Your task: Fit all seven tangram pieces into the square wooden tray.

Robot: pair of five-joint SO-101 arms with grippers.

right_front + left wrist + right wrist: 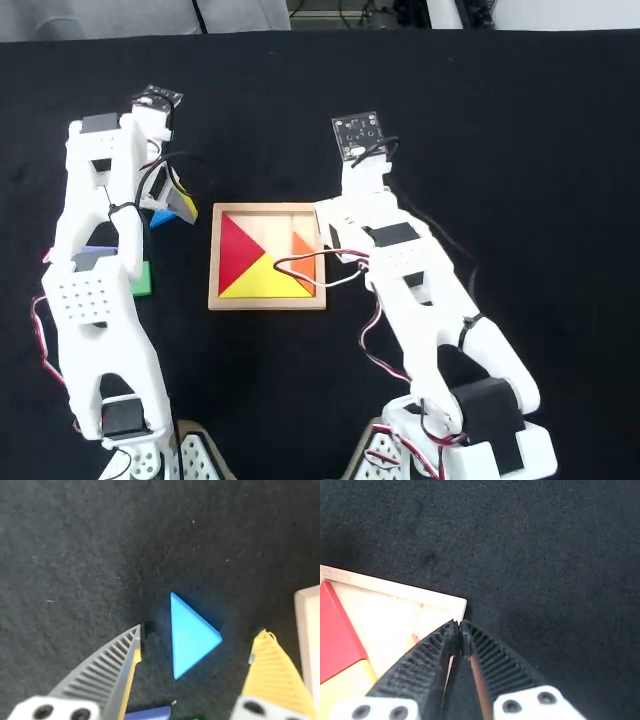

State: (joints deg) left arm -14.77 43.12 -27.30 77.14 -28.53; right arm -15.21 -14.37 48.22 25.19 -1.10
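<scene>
Left wrist view puts the blue triangle [192, 635] flat on the black cloth [75, 540], right between the spread fingers of the left gripper [200, 630]. The grey finger [107, 672] is on one side and the yellow finger [275, 675] on the other, with a gap of cloth showing on each side of the piece. Just beyond the yellow finger is a corner of the square wooden tray [309, 630], and back toward the gripper's base a dark blue piece [147, 713] peeks in. From the high view, a green piece [141, 278] lies further back along that arm. The right gripper [458, 626] is closed, its black fingertips pressed together with nothing between them, poised over the tray's corner rim. Inside the tray, near those tips, lie a red triangle [335, 640], a yellow triangle [265, 280] and an orange piece [303, 245].
</scene>
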